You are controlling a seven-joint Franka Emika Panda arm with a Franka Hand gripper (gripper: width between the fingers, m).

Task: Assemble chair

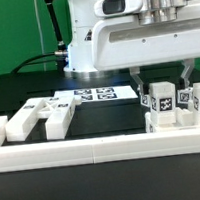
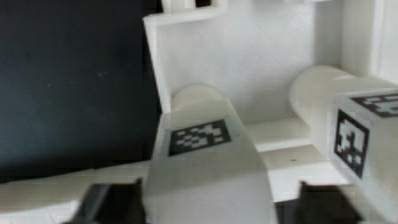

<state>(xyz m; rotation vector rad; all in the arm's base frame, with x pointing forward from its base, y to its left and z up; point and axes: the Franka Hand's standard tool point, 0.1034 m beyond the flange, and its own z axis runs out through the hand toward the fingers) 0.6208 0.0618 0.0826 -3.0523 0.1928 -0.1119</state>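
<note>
The chair is in loose white parts with black-and-white tags. Several stand in a group (image 1: 179, 103) at the exterior view's right, behind the front rail. My gripper (image 1: 164, 85) hangs over that group, its dark fingers (image 1: 138, 83) spread wide. In the wrist view a rounded white tagged bar (image 2: 206, 135) lies between the fingers (image 2: 114, 205). One finger is against it and a small gap shows at the other, so my gripper (image 2: 217, 206) is open around it. A second tagged piece (image 2: 361, 125) stands beside it, and a flat white slab (image 2: 199, 55) lies beyond.
Two more chair pieces (image 1: 20, 122) (image 1: 59, 114) lie at the exterior view's left. The marker board (image 1: 95, 93) lies behind them at the robot's base. The low white border rail (image 1: 93, 145) runs along the front. Black table shows (image 2: 63, 90) beside the slab.
</note>
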